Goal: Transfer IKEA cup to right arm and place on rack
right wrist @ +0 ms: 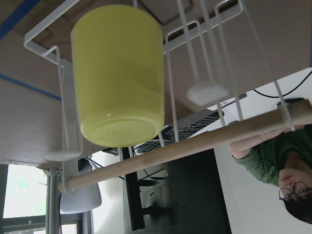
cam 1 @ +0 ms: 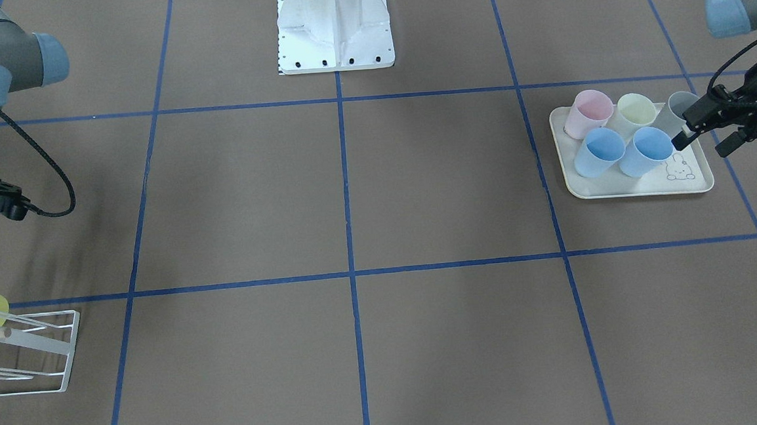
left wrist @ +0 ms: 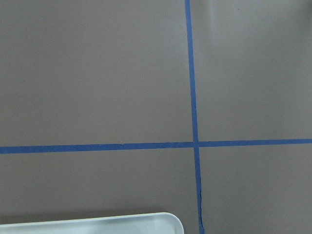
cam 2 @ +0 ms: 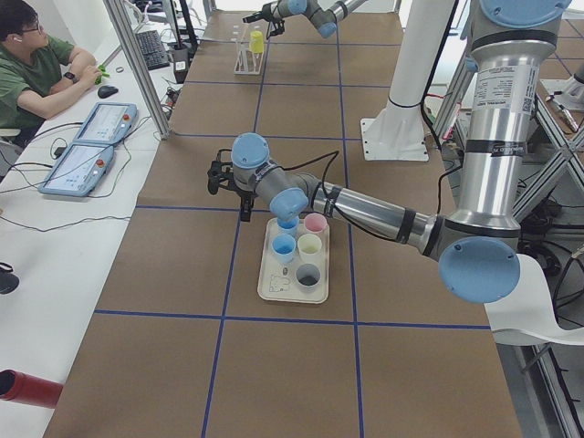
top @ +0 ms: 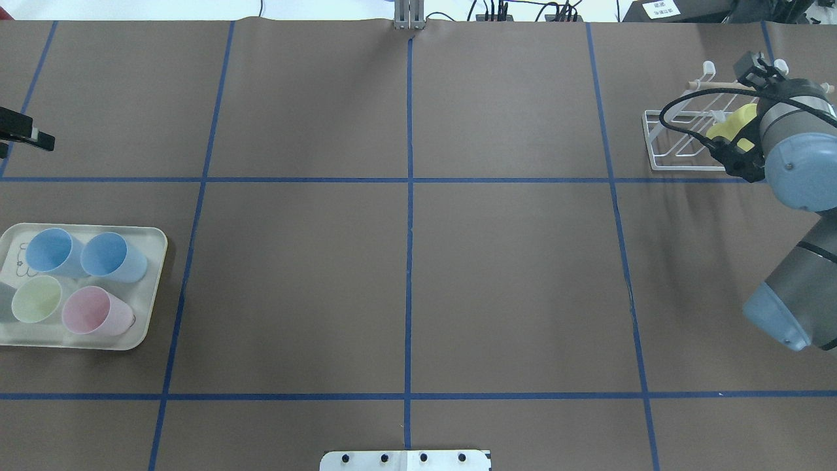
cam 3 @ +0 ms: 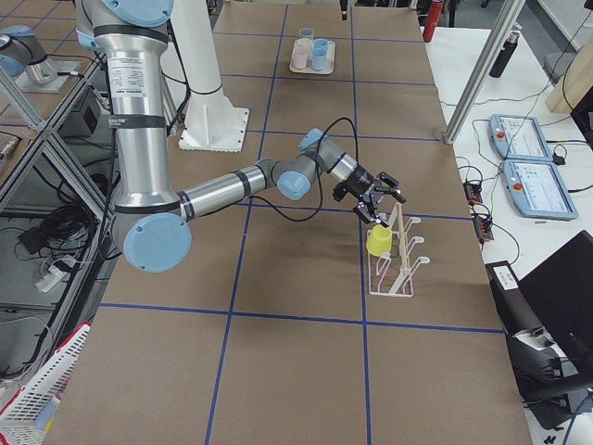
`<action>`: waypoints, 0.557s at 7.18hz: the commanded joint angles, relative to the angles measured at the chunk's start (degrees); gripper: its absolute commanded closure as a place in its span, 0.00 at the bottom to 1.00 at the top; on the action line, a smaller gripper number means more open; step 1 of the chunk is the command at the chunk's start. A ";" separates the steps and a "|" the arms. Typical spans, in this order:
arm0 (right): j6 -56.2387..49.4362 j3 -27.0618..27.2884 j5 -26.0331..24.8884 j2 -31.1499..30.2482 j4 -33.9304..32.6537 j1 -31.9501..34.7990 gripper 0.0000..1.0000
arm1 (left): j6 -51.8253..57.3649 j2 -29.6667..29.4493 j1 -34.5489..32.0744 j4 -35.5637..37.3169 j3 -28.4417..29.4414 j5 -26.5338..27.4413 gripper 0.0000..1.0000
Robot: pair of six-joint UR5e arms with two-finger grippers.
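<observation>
Since the yellow cup [right wrist: 117, 73] already hangs on the rack [right wrist: 206, 92], its base turned toward the right wrist camera, the placing looks done for this one. Its long axis leans along the white prongs, under the wooden rod [right wrist: 195, 148]. The right tool [cam 3: 380, 206] sits just beside the rod, above the cup and apart from it. No finger shows in its own wrist view, but it is spread. This arm is by far the nearer to the cup. Any retreat, I judge, should go up and back toward the robot. Rod and prongs stand close, and a sideways sweep could snag the wire or knock the cup loose.

The left arm is well apart, at the other end of the surface. Its tool [cam 1: 700, 145] hangs raised, spread and empty, near the cream tray [cam 1: 640, 190] but not squarely over it: its wrist view catches just a tray corner. On the tray stand two blue cups [cam 1: 601, 151], a pink cup [cam 1: 588, 113], a pale green cup [cam 1: 635, 111] and a grey cup [cam 1: 679, 105], mouths up and crowded together. Which of them the tool is nearest I cannot tell. Between tray and rack lie blue tape lines and the white mount [cam 1: 334, 24]. A person [cam 2: 36, 73] sits at a side desk.
</observation>
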 commanded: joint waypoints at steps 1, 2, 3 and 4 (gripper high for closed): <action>22.33 3.65 11.43 -1.71 -0.08 1.36 0.00 | 0.76 0.00 0.17 -0.09 -0.26 2.46 0.00; 32.28 4.79 19.07 -1.89 -0.08 3.19 0.00 | 1.02 0.00 0.44 -0.09 -0.26 3.27 0.00; 40.91 5.24 27.15 -1.90 0.01 5.47 0.00 | 4.15 0.17 0.70 0.00 -0.52 3.36 0.00; 48.13 5.24 33.76 -1.90 0.27 7.58 0.00 | 7.58 3.13 0.88 0.00 -1.05 4.06 0.00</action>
